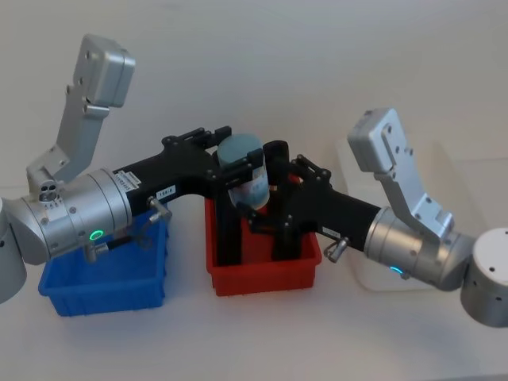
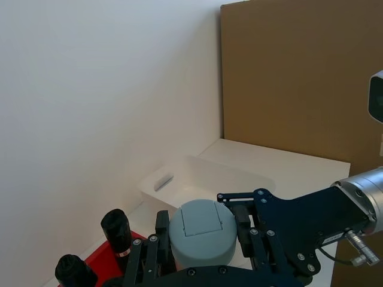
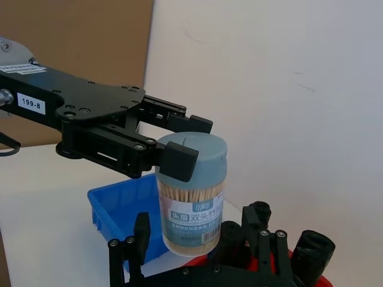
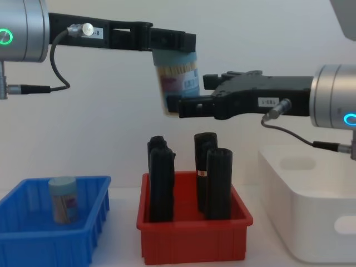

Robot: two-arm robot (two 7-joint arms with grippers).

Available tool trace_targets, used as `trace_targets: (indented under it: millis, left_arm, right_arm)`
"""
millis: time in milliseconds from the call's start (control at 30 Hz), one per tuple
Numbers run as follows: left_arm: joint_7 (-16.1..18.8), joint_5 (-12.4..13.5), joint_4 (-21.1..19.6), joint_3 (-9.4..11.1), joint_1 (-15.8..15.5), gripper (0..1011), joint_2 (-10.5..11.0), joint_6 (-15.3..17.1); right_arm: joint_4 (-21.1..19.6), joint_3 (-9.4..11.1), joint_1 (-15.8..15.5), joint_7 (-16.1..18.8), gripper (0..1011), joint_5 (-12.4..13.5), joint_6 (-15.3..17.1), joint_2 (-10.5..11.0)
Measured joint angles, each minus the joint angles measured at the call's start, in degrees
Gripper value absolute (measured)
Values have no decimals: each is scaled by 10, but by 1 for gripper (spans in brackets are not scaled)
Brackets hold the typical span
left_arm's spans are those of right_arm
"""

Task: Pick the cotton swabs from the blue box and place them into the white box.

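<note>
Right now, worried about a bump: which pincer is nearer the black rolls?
Right. The right pincer sits at the base of the jar, above the black rolls; the left pincer grips its lid, higher up.

One jar of cotton swabs [image 4: 177, 78], clear with a pale blue-green lid, pale sticks and a label, hangs slightly tilted high over the tabletop's middle. Its lid is clamped in the left gripper [image 3: 187, 144]. A second jar [image 4: 62, 199] stands upright in the blue box [image 4: 50, 247] at the tabletop's left end; the glossy white box [image 4: 311, 222] sits at the right end.
</note>
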Motion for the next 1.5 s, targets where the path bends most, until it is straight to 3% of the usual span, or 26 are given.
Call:
trace_targets:
  millis: [467, 600, 967, 1500]
  left_arm:
    - [1, 0, 0, 0, 0, 660, 0, 0]
    - [1, 0, 0, 0, 0, 665, 0, 0]
    - [0, 0, 0, 0, 0, 997, 0, 0]
    - [0, 0, 0, 0, 0, 1000, 0, 0]
  right_arm:
    - [33, -10, 27, 17, 645, 0, -2, -16]
    - [36, -13, 30, 20, 637, 1, -2, -18]
    - [38, -15, 32, 13, 637, 5, -3, -17]
    - [17, 0, 9, -53, 637, 27, -8, 8]
